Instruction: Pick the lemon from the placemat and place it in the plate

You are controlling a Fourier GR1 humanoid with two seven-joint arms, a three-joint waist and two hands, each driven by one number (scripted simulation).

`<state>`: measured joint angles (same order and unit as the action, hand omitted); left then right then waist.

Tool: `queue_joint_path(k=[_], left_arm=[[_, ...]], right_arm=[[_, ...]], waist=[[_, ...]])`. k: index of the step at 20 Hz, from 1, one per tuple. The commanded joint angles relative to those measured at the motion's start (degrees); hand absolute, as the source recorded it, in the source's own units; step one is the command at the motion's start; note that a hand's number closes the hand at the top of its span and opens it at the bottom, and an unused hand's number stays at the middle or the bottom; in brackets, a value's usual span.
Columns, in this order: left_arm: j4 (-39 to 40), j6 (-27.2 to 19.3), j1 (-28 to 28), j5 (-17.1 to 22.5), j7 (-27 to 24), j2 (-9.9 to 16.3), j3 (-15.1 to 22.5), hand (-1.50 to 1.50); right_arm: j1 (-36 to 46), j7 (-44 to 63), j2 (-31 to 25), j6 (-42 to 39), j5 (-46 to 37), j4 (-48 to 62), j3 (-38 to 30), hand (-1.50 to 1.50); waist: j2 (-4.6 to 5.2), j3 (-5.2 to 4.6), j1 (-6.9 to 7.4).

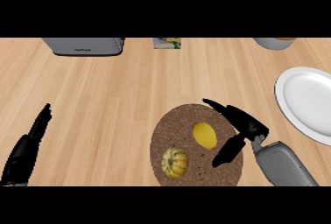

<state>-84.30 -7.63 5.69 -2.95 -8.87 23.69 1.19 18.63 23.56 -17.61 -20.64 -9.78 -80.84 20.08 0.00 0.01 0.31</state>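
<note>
A yellow lemon (204,134) lies on the round brown placemat (177,130), right of its middle. My right hand (242,124) hovers over the mat's right side, open, with fingers stretched past the lemon's far side and the thumb pointing down on its near right; the lemon sits in the gap, not held. The white plate (309,104) lies at the right edge, partly cut off. My left hand (29,144) rests open at the lower left, fingers up.
A small yellow-green striped squash (174,162) sits on the mat's near left. A grey toaster (84,46), a small carton (167,43) and a grey bowl (275,43) stand along the far edge.
</note>
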Motion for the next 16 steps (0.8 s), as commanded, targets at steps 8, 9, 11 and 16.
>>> queue_joint_path(k=[8,9,11,16], left_arm=[[0.4,4.5,-2.0,-3.0,0.9,-3.3,-4.4,0.0],[1.7,5.8,-2.9,-1.5,0.3,-0.6,-6.2,0.0],[-2.1,4.1,2.7,-4.2,-0.7,-3.9,-4.3,0.0],[1.3,5.4,-3.0,-4.9,1.7,-4.7,-5.6,0.0]], right_arm=[[-1.8,-4.4,5.9,-2.9,-8.7,5.6,-3.1,-1.5],[-3.4,-11.4,4.6,0.5,-11.1,10.1,-2.0,-1.5],[-4.1,-8.3,7.5,0.3,-11.5,7.3,-1.8,-1.5],[-0.2,-12.2,10.5,0.4,-12.3,11.3,-4.1,1.5]], waist=[[-0.01,-0.01,-0.12],[0.04,0.0,-0.05],[-0.03,0.0,-0.02],[0.02,-0.01,-0.18]])
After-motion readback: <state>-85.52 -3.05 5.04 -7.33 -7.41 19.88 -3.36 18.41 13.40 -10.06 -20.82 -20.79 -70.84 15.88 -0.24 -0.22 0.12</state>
